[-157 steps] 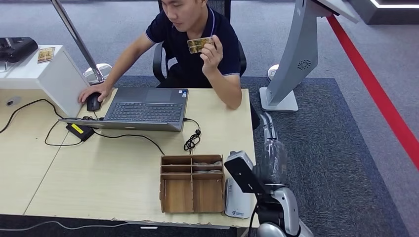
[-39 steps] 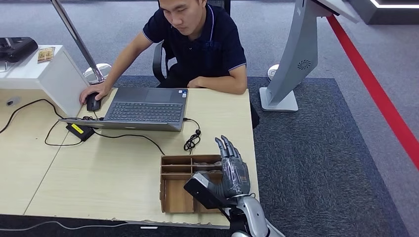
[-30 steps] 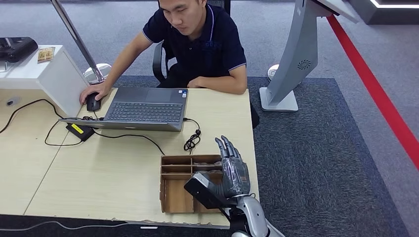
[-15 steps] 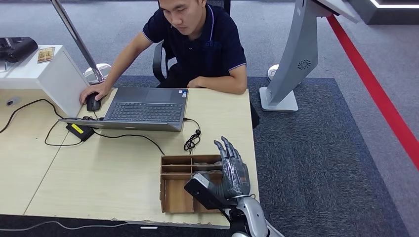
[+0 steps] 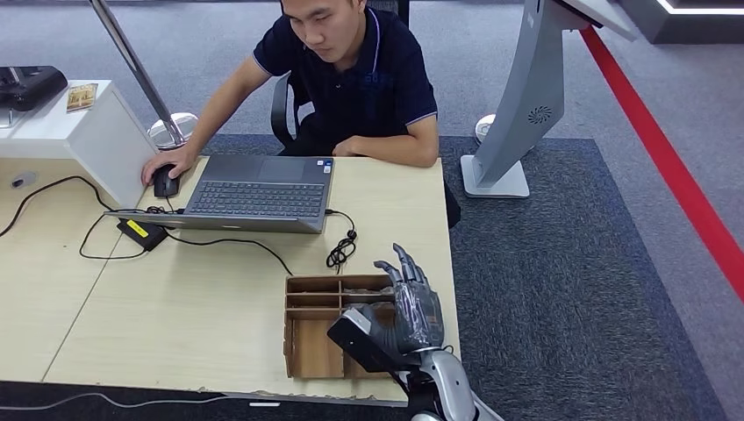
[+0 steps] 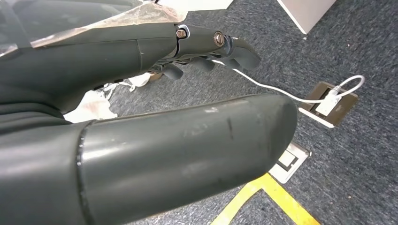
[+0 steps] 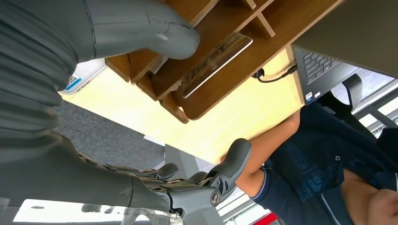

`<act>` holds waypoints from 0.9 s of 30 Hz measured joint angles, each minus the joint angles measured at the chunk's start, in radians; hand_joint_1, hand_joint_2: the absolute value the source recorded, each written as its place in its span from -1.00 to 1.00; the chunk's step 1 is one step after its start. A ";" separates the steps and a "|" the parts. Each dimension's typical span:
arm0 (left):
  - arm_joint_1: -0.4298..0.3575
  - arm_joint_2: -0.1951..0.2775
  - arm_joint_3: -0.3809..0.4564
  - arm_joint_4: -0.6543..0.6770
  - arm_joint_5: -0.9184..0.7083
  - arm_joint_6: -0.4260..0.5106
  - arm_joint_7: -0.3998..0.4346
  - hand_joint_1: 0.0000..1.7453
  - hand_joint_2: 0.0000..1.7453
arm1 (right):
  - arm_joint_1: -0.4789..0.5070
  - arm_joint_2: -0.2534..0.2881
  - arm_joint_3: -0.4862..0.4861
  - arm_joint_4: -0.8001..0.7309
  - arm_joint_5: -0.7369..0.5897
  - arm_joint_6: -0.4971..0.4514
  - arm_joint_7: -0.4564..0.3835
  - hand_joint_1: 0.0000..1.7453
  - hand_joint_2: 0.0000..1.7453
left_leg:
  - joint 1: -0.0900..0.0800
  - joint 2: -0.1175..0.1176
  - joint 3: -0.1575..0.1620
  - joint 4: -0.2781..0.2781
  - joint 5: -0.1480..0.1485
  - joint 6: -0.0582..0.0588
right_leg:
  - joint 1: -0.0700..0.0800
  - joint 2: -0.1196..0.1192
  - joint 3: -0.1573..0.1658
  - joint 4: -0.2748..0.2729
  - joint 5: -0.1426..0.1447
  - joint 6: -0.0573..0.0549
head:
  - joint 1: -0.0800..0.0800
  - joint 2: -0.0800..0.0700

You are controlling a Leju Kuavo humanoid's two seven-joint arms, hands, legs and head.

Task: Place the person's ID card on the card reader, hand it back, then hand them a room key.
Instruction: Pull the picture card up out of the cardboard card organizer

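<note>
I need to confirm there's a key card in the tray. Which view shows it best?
The right wrist view: a flat card lies in a compartment of the wooden divided tray. The head view shows the tray, cards indistinct. The left wrist view faces carpet.

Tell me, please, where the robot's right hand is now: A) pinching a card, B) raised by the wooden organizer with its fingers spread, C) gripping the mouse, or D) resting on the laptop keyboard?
B: in the head view the right hand stands by the wooden organizer, fingers apart and holding nothing.
</note>
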 joint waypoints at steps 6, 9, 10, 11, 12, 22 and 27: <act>-0.001 0.000 -0.003 0.000 0.000 0.000 0.000 -1.00 -1.00 | 0.000 0.000 0.000 0.006 -0.002 -0.001 0.000 -0.38 1.00 | 0.000 0.000 0.000 0.000 0.000 0.000 | 0.000 0.000 0.000 0.000 0.000 0.000 | 0.000 0.000; -0.001 0.000 -0.004 0.000 0.000 0.000 0.000 -1.00 -1.00 | 0.000 0.000 0.000 0.010 -0.002 -0.001 0.000 -0.32 1.00 | 0.000 0.000 0.000 0.000 0.000 0.000 | 0.000 0.000 0.000 0.000 0.000 0.000 | 0.000 0.000; -0.001 0.000 -0.004 0.000 0.000 0.000 0.000 -1.00 -1.00 | 0.000 0.000 0.000 0.010 -0.002 -0.001 0.000 -0.30 1.00 | 0.000 0.000 0.000 0.000 0.000 0.000 | 0.000 0.000 0.000 0.000 0.000 0.000 | 0.000 0.000; -0.001 0.000 -0.004 0.000 0.000 0.000 0.000 -1.00 -1.00 | 0.000 0.000 0.000 0.011 -0.002 -0.001 0.000 -0.26 1.00 | 0.000 0.000 0.000 0.000 0.000 0.000 | 0.000 0.000 0.000 0.000 0.000 0.000 | 0.000 0.000; -0.001 0.000 -0.004 0.000 0.000 0.000 0.000 -1.00 -1.00 | 0.000 0.000 0.000 0.011 -0.002 -0.001 0.000 -0.23 1.00 | 0.000 0.000 0.000 0.000 0.000 0.000 | 0.000 0.000 0.000 0.000 0.000 0.000 | 0.000 0.000; -0.005 0.000 -0.007 0.000 0.000 -0.003 0.000 -1.00 -1.00 | 0.000 0.004 0.000 0.025 -0.022 -0.013 -0.007 -0.36 1.00 | 0.000 0.000 0.000 0.000 0.000 0.000 | 0.000 0.000 0.000 0.000 0.000 0.000 | 0.000 0.000; -0.011 0.000 -0.010 0.000 0.001 -0.010 0.004 -1.00 -1.00 | 0.001 0.020 0.000 0.045 -0.045 -0.030 -0.025 -0.35 1.00 | 0.000 0.000 0.000 0.000 0.000 0.000 | 0.000 0.000 0.000 0.000 0.000 0.000 | 0.000 0.000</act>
